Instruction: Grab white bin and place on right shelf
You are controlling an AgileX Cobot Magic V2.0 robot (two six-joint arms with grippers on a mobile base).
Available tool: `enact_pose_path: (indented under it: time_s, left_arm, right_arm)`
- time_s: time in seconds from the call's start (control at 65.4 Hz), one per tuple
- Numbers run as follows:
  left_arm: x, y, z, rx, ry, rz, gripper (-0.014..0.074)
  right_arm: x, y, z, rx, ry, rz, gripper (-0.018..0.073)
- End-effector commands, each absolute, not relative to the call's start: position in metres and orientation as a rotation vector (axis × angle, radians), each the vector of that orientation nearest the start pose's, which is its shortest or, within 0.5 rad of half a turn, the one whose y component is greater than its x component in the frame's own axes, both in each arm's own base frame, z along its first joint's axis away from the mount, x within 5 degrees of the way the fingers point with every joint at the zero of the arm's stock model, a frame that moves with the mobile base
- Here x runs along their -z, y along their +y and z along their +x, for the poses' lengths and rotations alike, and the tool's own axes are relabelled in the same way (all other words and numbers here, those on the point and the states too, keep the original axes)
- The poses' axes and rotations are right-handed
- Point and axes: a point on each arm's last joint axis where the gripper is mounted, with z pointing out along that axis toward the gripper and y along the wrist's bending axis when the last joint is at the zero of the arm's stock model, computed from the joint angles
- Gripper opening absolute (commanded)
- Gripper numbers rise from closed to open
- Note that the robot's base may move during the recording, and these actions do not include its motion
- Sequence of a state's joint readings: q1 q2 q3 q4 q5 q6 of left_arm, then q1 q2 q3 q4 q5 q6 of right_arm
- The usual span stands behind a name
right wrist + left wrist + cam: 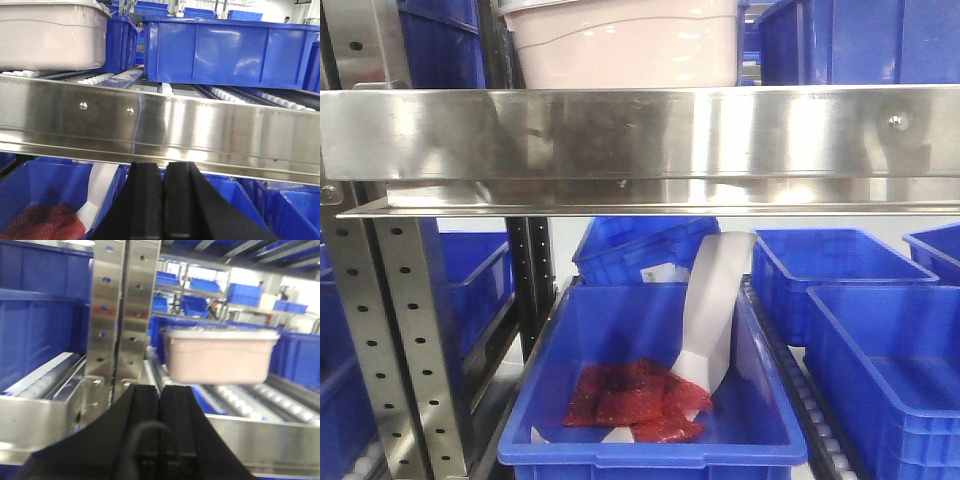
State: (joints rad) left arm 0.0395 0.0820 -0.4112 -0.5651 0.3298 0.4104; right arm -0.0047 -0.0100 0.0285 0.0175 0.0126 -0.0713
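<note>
**Bin sitting on the shelf rollers, both hands clear of it**

I am looking at the right shelf (640, 135), its shiny steel front rail filling the front view. The white bin (625, 45) is resting on the rollers behind that rail, next to a blue crate (230, 50) on its right. I am judging the placing step as all but done. The left hand (160, 405) is sitting clenched and empty, apart from the bin, below the rail; the right hand (164, 180) is likewise clenched on nothing. Next I am expecting to draw both arms straight back, avoiding the perforated upright (122, 315).
</note>
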Motion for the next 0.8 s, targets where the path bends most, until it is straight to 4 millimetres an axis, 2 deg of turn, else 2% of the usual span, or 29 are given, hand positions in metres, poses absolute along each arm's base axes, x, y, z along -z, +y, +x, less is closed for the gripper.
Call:
enact_pose_path:
  time_s: [0.0,0.214,0.398,0.612,0.78]
  left_arm:
    - [-0.323,-0.01,0.034,0.166,1.377,-0.019,-0.0116]
    - [-0.293,0.0,0.048,0.146,1.305,-0.116,-0.0116]
    - [-0.269,0.002,0.053,0.126,1.14,-0.081,-0.0116]
    - [-0.234,-0.001,0.06,0.07,1.256,-0.003,-0.0116]
    - [-0.218,-0.003,0.061,0.062,1.385,0.027,-0.0116]
  right_arm:
    - [-0.212,0.0,0.054,0.061,1.409,-0.043,0.0039]
    - [-0.212,0.0,0.054,0.061,1.409,-0.043,0.0039]
    - [-0.212,0.0,0.054,0.061,1.409,-0.043,0.0039]
    - [-0.212,0.0,0.054,0.061,1.409,-0.043,0.0039]
    - [-0.212,0.0,0.054,0.061,1.411,-0.043,0.0039]
